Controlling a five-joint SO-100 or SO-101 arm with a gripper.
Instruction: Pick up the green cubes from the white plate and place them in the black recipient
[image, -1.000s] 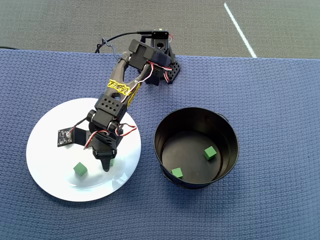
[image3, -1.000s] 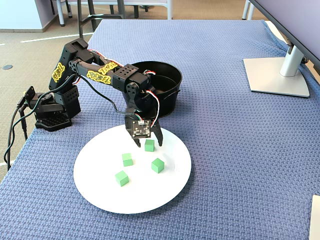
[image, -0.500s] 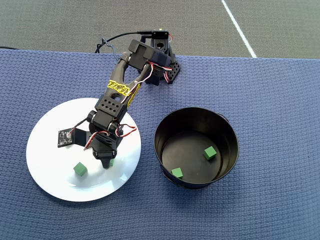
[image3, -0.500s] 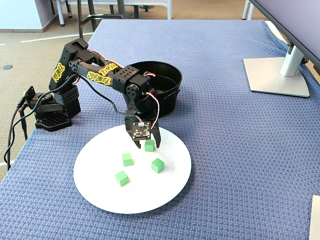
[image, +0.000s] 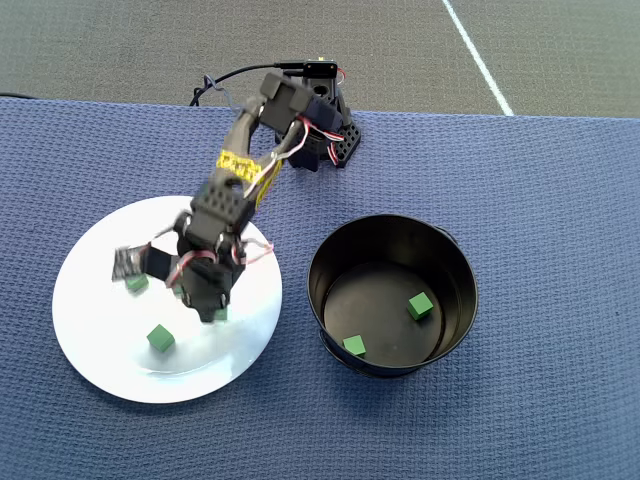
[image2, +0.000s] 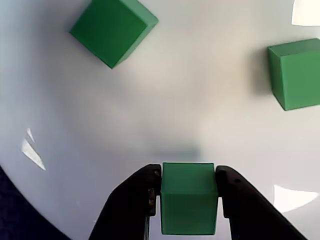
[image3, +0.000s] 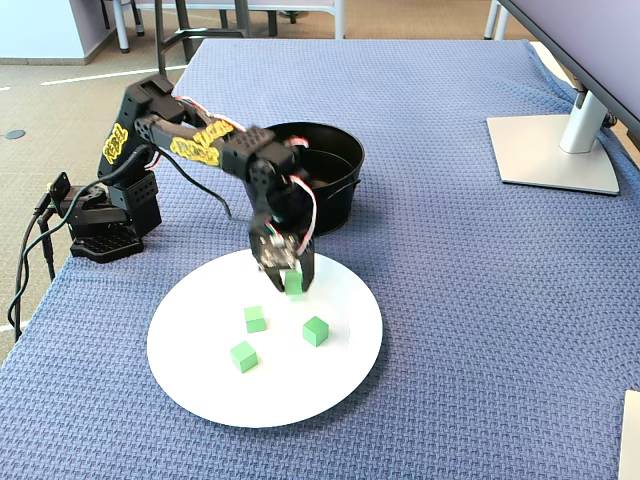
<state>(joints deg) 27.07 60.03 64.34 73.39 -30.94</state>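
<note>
My gripper (image2: 189, 175) is shut on a green cube (image2: 189, 200), held squarely between both black fingers (image2: 135, 200) just over the white plate (image2: 175, 110). In the fixed view the gripper (image3: 290, 284) grips that cube (image3: 293, 282) at the plate's far side, near the black recipient (image3: 345, 175). Three loose green cubes (image3: 255, 318) (image3: 315, 330) (image3: 243, 356) lie on the plate (image3: 300, 395). In the overhead view the gripper (image: 213, 313) is blurred, two loose cubes (image: 160, 338) (image: 137, 284) show on the plate (image: 90, 345), and the recipient (image: 325, 262) holds two cubes (image: 420, 304) (image: 354, 345).
The arm's base (image3: 100, 225) stands at the left edge of the blue cloth (image3: 450, 300). A grey monitor stand (image3: 555, 150) sits at the far right. The recipient stands just behind the plate in the fixed view.
The jaws have closed on the cube that lay between them. The wrist has turned and shifted a little, and another cube has come out from under the arm in the overhead view.
</note>
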